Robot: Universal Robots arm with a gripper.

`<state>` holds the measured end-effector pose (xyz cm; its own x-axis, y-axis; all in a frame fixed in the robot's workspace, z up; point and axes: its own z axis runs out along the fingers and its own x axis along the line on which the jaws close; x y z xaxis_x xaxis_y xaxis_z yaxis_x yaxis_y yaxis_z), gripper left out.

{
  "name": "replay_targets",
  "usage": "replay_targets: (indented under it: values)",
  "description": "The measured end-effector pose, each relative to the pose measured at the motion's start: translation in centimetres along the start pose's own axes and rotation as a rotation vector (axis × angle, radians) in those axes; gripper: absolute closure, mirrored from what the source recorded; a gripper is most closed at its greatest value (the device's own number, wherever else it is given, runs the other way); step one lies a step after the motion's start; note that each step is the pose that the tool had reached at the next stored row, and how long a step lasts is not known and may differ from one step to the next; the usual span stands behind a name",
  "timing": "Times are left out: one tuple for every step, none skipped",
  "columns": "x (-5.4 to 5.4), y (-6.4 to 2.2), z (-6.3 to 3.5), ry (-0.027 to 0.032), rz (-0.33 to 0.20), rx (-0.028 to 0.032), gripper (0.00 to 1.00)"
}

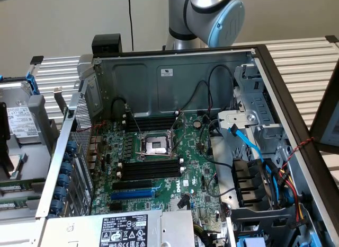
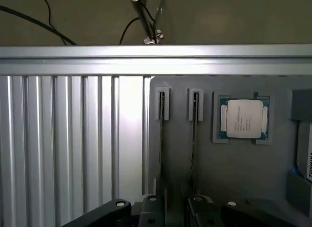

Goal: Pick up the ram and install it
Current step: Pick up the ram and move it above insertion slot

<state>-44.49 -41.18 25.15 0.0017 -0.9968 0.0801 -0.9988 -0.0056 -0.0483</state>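
The thin, dark green-black ram stick stands on edge just beyond my gripper, long axis running straight away; jaws seemingly part-open, empty.

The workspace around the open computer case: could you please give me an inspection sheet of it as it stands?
surface: ribbed aluminium table carrying a grey tray
job's things: two ram sticks on edge in the tray's holders, neither picked up; black memory slots on the motherboard look empty
clutter: processor chip in the tray
grippers: tool open, holding nothing, near the sticks' ends
cables: blue cable and red-black twisted wires inside the case; black leads beyond the table
surroundings: open computer case; robot arm behind it
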Motion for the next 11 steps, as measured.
replay_targets:
  values:
    - [0.0,0.01,0.15,-0.0002,-0.003,0.0005,0.74]
    - [0.1,0.02,0.31,-0.0001,-0.005,0.0008,0.74]
    - [0.3,0.03,0.51,-0.0002,-0.006,0.0008,0.74]
    - [0.6,0.03,0.73,-0.0003,-0.006,0.001,0.74]
    - [0.9,0.05,0.93,-0.0002,-0.006,0.0009,0.74]
    - [1.2,0.06,1.14,-0.0002,-0.006,0.0009,0.74]
    - [1.6,0.07,1.35,-0.0002,-0.006,0.001,0.74]
    - [1.9,0.07,1.56,-0.0003,-0.006,0.001,0.74]
    - [2.2,0.02,1.76,-0.0001,-0.006,0.0009,0.74]
    - [2.3,-0.14,1.97,-0.0003,-0.006,0.001,0.74]
    - [2.3,-0.41,2.13,-0.0001,-0.006,0.0007,0.74]
